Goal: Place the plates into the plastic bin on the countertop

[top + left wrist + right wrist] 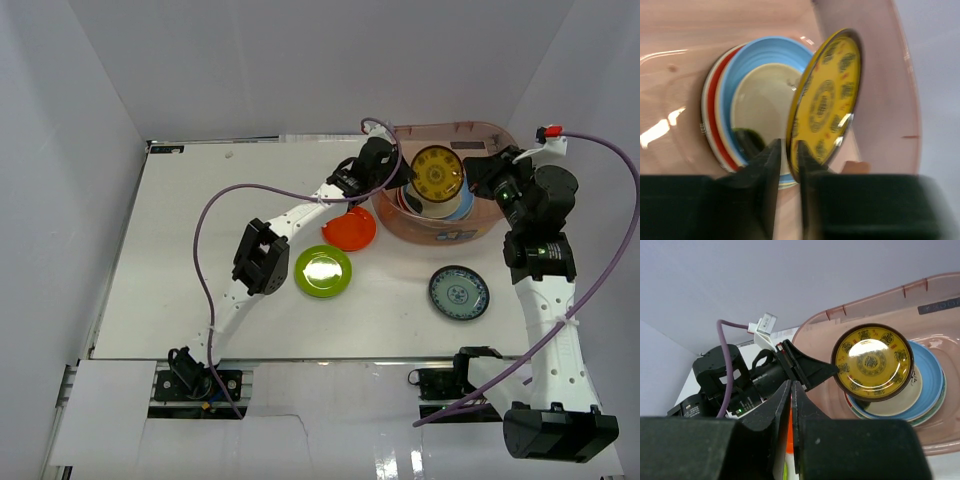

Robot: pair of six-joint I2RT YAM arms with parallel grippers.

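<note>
Three round plates lay on the flat white countertop (200, 250): a glossy orange plate (349, 229) at 8 o'clock from the translucent pinkish plastic bin (470, 127), a lime-green plate (323, 270) beyond it, and a teal patterned plate (459, 292) at 6. My left gripper (788, 150) pinched the yellow dark-patterned plate (827, 100) by its rim, tilted above the bin's stack (755, 65), perhaps five deep. My right gripper (791, 385) stood closed, empty, at the bin's 3 o'clock end.

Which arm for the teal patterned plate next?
Right. The right fingers are shut, empty; the teal patterned plate lies on that side; left fingers hold the yellow plate over the bin.
</note>
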